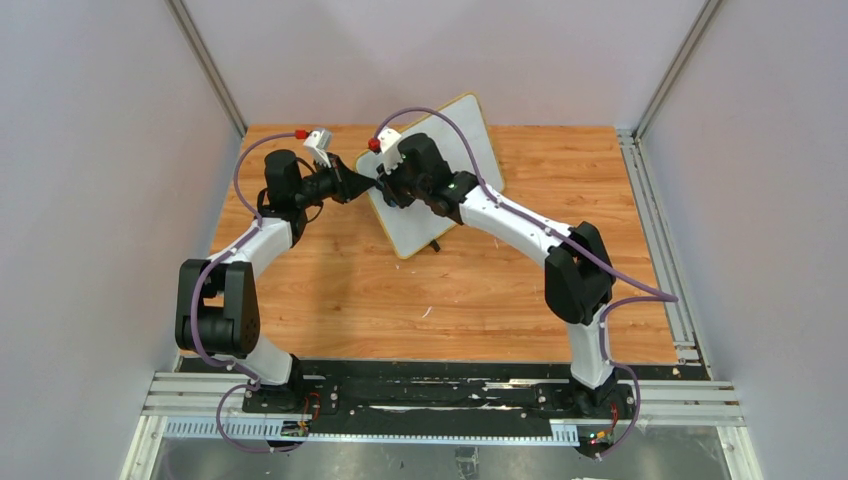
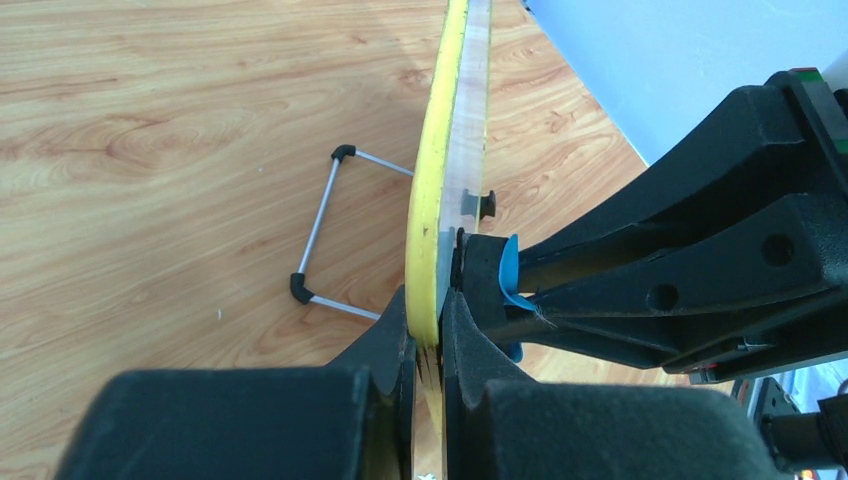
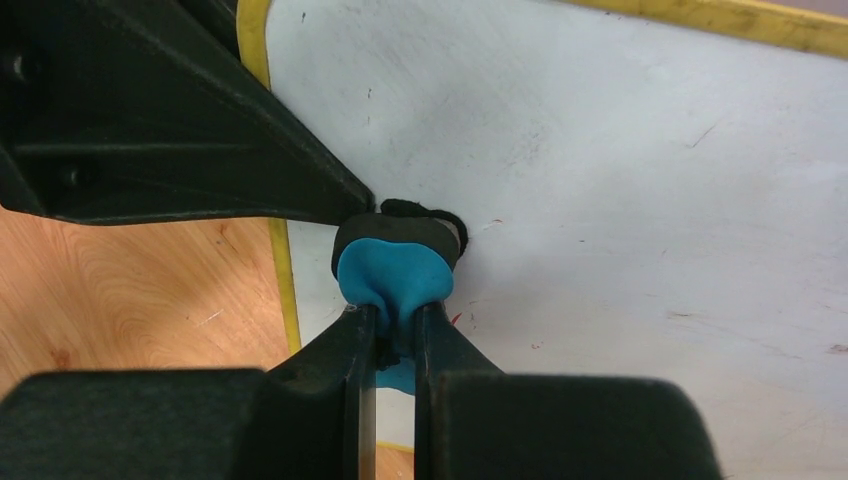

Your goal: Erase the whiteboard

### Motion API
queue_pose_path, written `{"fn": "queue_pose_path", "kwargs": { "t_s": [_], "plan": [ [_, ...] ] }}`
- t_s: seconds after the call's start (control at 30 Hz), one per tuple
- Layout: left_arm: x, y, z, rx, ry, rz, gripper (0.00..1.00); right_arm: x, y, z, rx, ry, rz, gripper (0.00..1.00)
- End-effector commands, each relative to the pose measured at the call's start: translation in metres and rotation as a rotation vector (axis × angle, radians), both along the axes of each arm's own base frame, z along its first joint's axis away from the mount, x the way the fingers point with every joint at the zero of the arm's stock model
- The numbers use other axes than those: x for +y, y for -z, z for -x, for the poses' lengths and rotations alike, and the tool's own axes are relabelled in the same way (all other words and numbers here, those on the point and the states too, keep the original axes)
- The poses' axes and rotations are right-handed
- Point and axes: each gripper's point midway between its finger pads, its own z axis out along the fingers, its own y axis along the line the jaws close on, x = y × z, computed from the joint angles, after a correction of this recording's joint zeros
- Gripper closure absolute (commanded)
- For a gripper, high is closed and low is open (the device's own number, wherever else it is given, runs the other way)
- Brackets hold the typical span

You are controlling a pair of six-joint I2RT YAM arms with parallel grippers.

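Whiteboard (image 1: 475, 140) on the far half of the table (image 1: 330, 270), roughly centred, stood up and tilted back. Long axis on a diagonal in the top view: one end near-left, the other far-right. Writing face turned up and toward the near right, back toward the far left. Can't tell whether the bottom edge touches the wood.

Left gripper (image 2: 428, 330) pinched tight on the board's near-left short edge, one finger on the back, one on the face. Yellow rim (image 2: 428, 200) running straight out from between them. Wire stand (image 2: 322, 222) with black elbows sticking off the back side.

Right gripper (image 3: 395, 330) clamped on a blue eraser (image 3: 392, 270), squeezing the blue body. Black pad pressed against the face, close to that same left edge, just beside the left gripper's fingertip.

Face mostly white: grey smudges, a few faint red specks near the pad and out toward the right.
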Motion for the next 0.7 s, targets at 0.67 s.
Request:
{"fn": "queue_pose_path", "kwargs": {
  "t_s": [0.67],
  "plan": [
    [0.006,0.041,0.001,-0.019,0.018,-0.167,1.0,-0.047,0.047,-0.009,0.074,0.116,-0.078,0.99]
  ]
}}
